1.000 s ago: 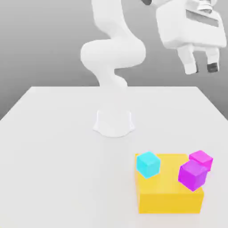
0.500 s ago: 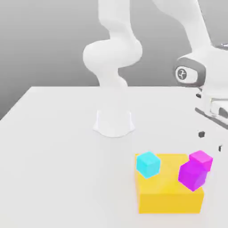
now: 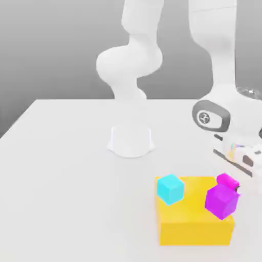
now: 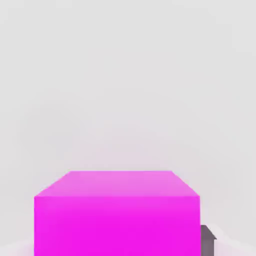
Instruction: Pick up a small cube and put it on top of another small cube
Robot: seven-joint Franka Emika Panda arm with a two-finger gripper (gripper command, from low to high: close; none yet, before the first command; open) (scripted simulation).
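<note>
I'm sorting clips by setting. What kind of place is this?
Likely a simulated tabletop test scene: a bare white table against a grey backdrop, one white arm, and plain coloured cubes on a yellow block.

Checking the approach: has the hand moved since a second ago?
Yes. The hand has dropped from high above the table down to the magenta cube.

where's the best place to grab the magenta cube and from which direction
Take the magenta cube by two opposite flat side faces, coming straight down from above. Its top face lies level and uncovered, but the purple cube sits close in front, so I'd probably pinch the faces clear of it.
</note>
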